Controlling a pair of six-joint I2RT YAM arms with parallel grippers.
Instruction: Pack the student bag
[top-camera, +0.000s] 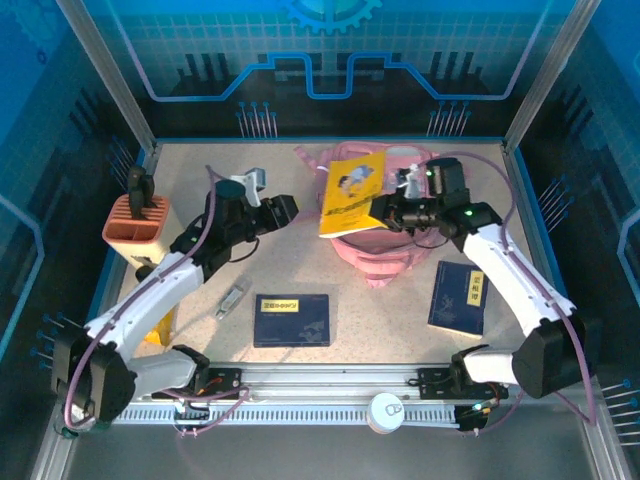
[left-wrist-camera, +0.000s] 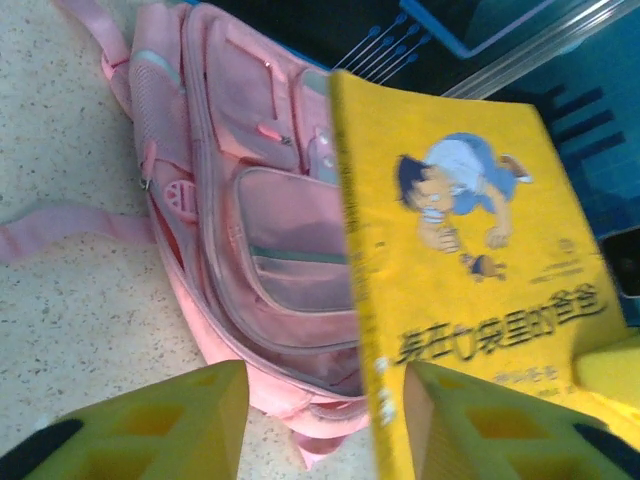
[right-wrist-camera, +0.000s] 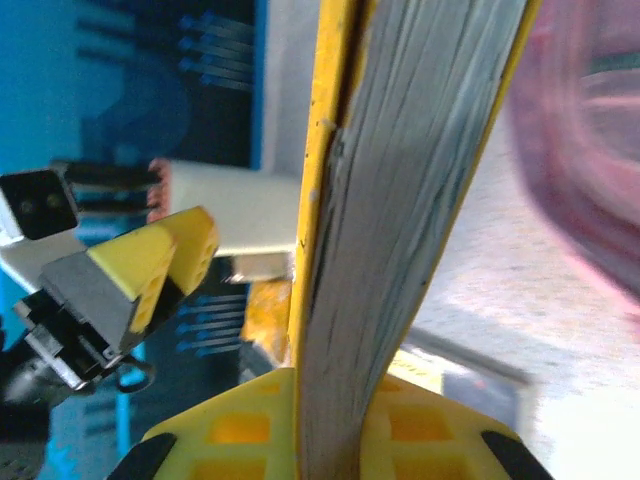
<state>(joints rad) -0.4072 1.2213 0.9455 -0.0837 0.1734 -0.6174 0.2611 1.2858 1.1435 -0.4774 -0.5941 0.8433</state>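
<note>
The student bag (top-camera: 378, 245) is a soft pink backpack lying at the back middle of the table, its mouth towards the arms. A yellow book with a cartoon cover (top-camera: 352, 195) hangs tilted over the bag's left side. My right gripper (top-camera: 388, 212) is shut on the book's right edge. In the right wrist view the book's pages (right-wrist-camera: 400, 200) stand edge-on between the yellow fingers (right-wrist-camera: 225, 425). My left gripper (top-camera: 287, 208) is open just left of the book. In the left wrist view its fingers (left-wrist-camera: 170, 420) are spread, with the bag (left-wrist-camera: 260, 220) and the book (left-wrist-camera: 470, 290) beyond them.
A salmon pen holder (top-camera: 137, 222) stands at the left edge. Two navy books lie flat, one at front centre (top-camera: 291, 319) and one at the right (top-camera: 458, 297). A small metal clip (top-camera: 230, 300) lies near the left arm. A pink strap (left-wrist-camera: 60, 235) trails from the bag.
</note>
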